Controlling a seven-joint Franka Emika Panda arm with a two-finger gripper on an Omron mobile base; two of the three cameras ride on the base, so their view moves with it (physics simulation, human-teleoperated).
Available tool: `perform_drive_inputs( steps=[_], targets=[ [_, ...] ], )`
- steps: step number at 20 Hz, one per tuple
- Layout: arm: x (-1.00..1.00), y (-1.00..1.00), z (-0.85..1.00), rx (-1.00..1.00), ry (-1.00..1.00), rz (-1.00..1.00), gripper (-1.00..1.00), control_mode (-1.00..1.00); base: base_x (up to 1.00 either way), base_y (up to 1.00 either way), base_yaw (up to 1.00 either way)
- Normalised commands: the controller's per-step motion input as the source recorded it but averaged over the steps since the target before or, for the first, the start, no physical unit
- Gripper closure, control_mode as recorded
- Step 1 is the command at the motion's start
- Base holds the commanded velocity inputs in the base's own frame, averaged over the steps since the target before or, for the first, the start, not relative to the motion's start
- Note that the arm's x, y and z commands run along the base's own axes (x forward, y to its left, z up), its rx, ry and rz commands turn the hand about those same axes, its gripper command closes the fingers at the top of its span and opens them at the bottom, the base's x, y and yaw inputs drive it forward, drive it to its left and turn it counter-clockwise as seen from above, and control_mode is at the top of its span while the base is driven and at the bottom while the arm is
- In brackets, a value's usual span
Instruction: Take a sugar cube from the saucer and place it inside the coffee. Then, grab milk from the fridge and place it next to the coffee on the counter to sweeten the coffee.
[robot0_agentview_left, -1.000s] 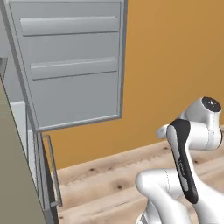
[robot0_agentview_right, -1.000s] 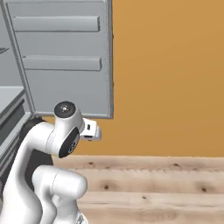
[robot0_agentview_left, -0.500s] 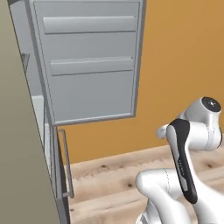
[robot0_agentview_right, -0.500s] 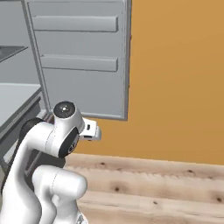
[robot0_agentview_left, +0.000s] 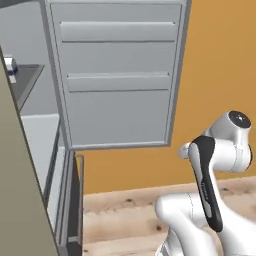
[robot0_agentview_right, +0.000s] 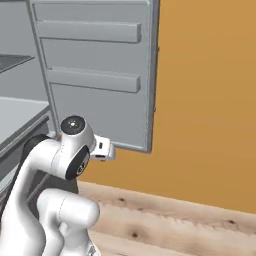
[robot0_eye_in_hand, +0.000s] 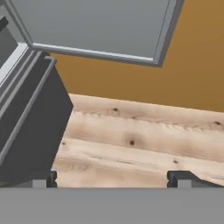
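The fridge (robot0_agentview_left: 117, 85) door hangs open, milk (robot0_agentview_left: 10, 67) on an inside shelf (far left); jaws spread wide, empty, above the wooden floor (robot0_eye_in_hand: 144, 140).

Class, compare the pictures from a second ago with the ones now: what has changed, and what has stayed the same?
The whole picture has slid rightward in both base views, so the base has moved, not the things. More of the fridge interior now shows, with the milk on a shelf at the left edge. Unchanged: the fridge door stands open, the arm keeps its folded pose, and the gripper stays open and empty.
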Motion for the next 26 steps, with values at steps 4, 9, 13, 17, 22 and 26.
perform_drive_inputs(
  steps=[4,9,13,17,22,26],
  targets=[
    [0.00,0.00,0.00,0.00,0.00,0.00,-1.00,1.00,0.02,-0.31,0.79],
    [0.00,0.00,0.00,0.00,0.00,0.00,-1.00,1.00,0.40,-0.30,0.87],
    [0.00,0.00,0.00,0.00,0.00,0.00,-1.00,1.00,0.50,-0.36,0.85],
    [0.00,0.00,0.00,0.00,0.00,0.00,-1.00,1.00,0.36,-0.64,0.75],
    [0.00,0.00,0.00,0.00,0.00,0.00,-1.00,1.00,0.46,-0.61,0.36],
    [0.00,0.00,0.00,0.00,0.00,0.00,-1.00,1.00,0.73,-0.23,0.26]
  ],
)
